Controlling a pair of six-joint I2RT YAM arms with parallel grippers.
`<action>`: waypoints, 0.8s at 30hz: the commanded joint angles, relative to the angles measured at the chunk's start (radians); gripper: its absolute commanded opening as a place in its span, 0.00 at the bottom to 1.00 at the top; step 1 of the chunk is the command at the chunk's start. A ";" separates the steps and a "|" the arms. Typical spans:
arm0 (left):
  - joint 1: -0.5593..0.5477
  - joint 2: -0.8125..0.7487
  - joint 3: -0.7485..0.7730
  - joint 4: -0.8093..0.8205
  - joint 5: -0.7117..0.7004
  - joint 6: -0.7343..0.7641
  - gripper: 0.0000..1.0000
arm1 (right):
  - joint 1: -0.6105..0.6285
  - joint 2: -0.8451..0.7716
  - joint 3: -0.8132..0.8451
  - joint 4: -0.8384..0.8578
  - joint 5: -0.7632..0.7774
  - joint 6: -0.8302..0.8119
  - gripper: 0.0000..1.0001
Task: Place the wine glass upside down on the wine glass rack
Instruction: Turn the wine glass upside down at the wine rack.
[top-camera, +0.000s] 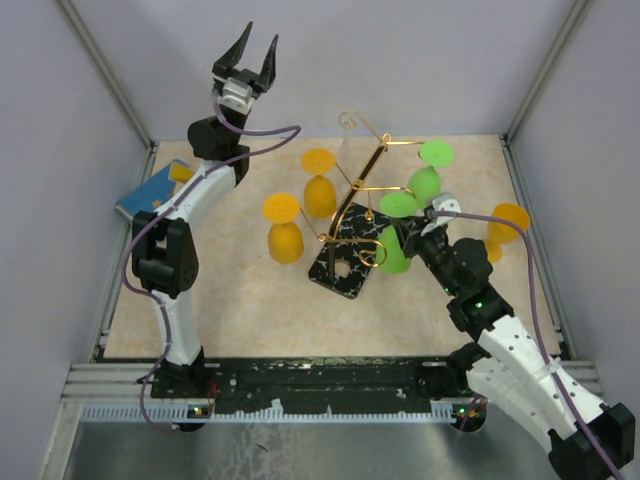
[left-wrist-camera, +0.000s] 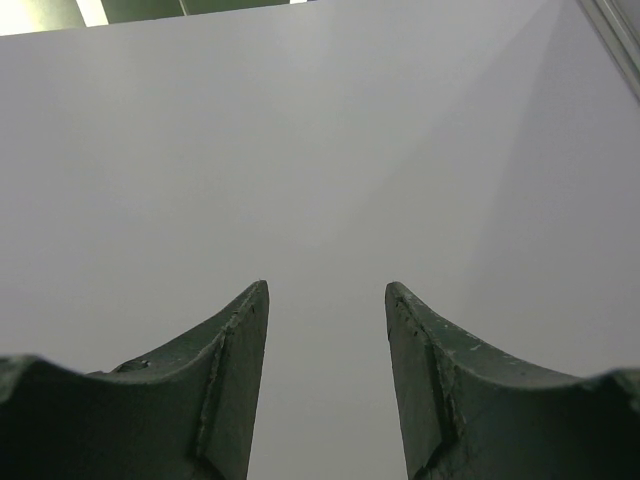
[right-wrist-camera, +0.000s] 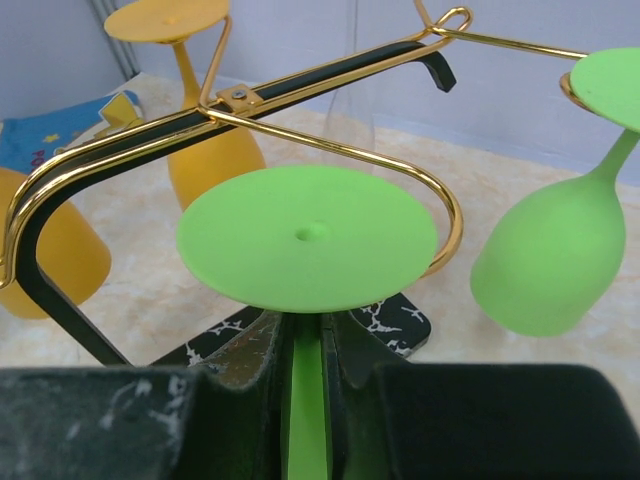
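One beige, stone-mottled desk (top-camera: 230, 310) fills the grey-walled booth, with both arms bolted at its near edge. The left arm rears high over the far left corner. The left claw (top-camera: 258, 42) points at the bare wall, and its dark tapered fingers (left-wrist-camera: 225, 380) are spread apart with nothing between them. The right arm reaches in from the near right corner. The wine glass rack (top-camera: 365, 185) stands about mid-desk. It has thin, glossy gold wire arms bent into curls on a black spine, over a flat black rectangular base (top-camera: 345, 262) veined with white. The right claw (right-wrist-camera: 305, 335) is clamped on the stem of a matte green wine glass (right-wrist-camera: 310, 235). The glass is held upside down at the rack's right side, and its round flat foot is uppermost, just inside a curved gold arm. Whether the foot rests on the wire cannot be told. A second green glass (right-wrist-camera: 550, 265) hangs bowl-down from a far arm. Two smooth orange-yellow glasses left of the rack are also foot-up, and one (top-camera: 505, 225) near the right edge stands upright. A blue card (top-camera: 150, 190) lies at the left edge.
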 joint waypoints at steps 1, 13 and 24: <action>0.007 -0.017 0.020 0.012 0.002 0.014 0.56 | 0.018 0.003 -0.010 0.126 0.104 -0.015 0.00; 0.009 -0.006 0.032 0.001 0.007 0.014 0.56 | 0.020 0.057 0.026 0.152 0.178 -0.020 0.00; 0.008 -0.002 0.027 0.000 0.008 0.023 0.56 | 0.020 0.086 0.065 0.133 0.236 -0.017 0.00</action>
